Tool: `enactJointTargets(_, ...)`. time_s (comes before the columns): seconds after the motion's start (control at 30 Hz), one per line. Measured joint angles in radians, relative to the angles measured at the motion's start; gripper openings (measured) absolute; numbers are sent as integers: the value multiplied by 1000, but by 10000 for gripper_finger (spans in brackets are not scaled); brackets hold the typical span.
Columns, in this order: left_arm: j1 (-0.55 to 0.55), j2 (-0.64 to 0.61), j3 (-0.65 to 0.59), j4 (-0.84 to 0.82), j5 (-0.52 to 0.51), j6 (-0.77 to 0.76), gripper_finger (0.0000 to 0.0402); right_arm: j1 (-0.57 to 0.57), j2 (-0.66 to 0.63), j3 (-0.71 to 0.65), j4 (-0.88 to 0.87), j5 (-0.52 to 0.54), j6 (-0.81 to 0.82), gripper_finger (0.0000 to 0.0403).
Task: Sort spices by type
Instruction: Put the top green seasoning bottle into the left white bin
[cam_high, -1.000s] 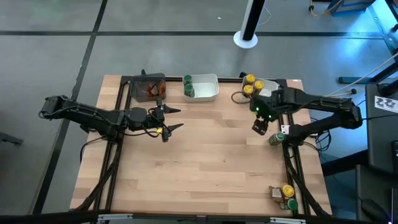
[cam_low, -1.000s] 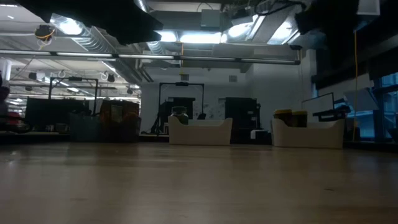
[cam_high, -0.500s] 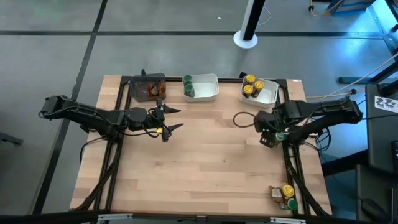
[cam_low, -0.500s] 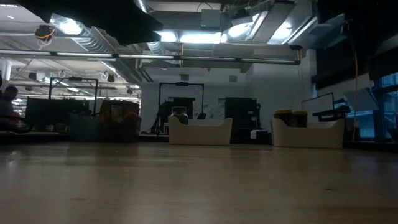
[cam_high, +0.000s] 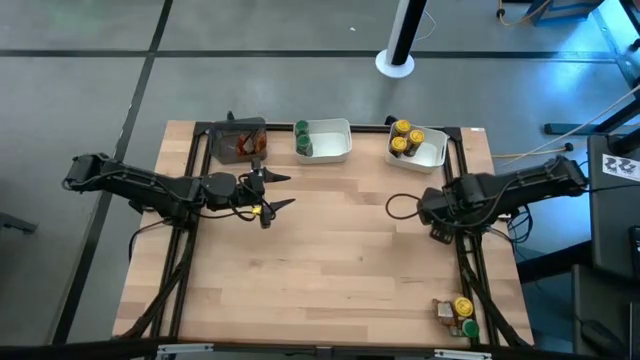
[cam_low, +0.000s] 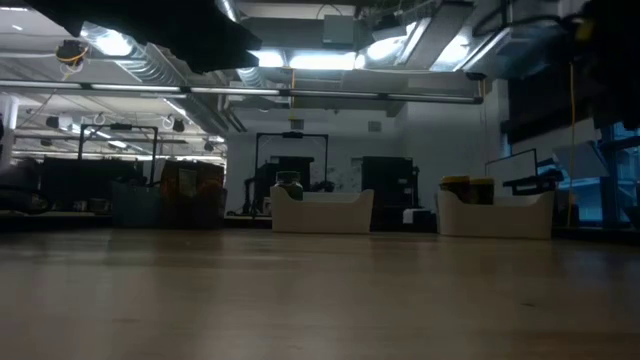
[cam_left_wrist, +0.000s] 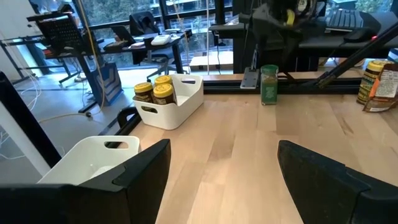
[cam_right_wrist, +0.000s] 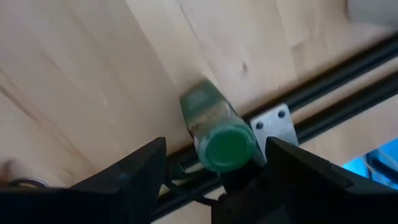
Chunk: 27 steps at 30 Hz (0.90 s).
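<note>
A green-lidded spice jar (cam_right_wrist: 214, 127) stands by the black rail at the table's right edge, also seen in the left wrist view (cam_left_wrist: 268, 83). My right gripper (cam_right_wrist: 216, 163) points down over it, open, one finger on either side of the lid, touching nothing. In the high view the right gripper (cam_high: 439, 222) hides this jar. My left gripper (cam_high: 284, 190) hovers open and level at mid-left. Yellow-lidded jars (cam_high: 403, 138) sit in the far right white tray (cam_high: 432, 155). Green-lidded jars (cam_high: 302, 140) sit in the middle white tray (cam_high: 330, 140). Reddish-brown packets (cam_high: 248, 146) lie in a dark tray (cam_high: 228, 132).
Two more jars (cam_high: 456, 313) and a brown packet stand at the near right corner by the rail. A black cable loop (cam_high: 400, 207) sticks out from my right arm, left of the gripper. The wide middle of the wooden table (cam_high: 330, 260) is bare.
My right gripper has swung from near the far right tray toward the near and right edges and sunk, its wrist turning, and now hangs over the green-lidded jar. The jar has stayed where it was. Its fingers stay open.
</note>
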Motion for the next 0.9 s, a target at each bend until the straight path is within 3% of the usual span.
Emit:
enactJointTargets(0.53, 0, 0, 0, 2, 0, 0, 281, -1, -34, -190, 62, -26, -4, 275)
enactJointTargets(0.9, 0, 0, 0, 5, 0, 0, 281, -1, -27, -188, 99, -39, -9, 275)
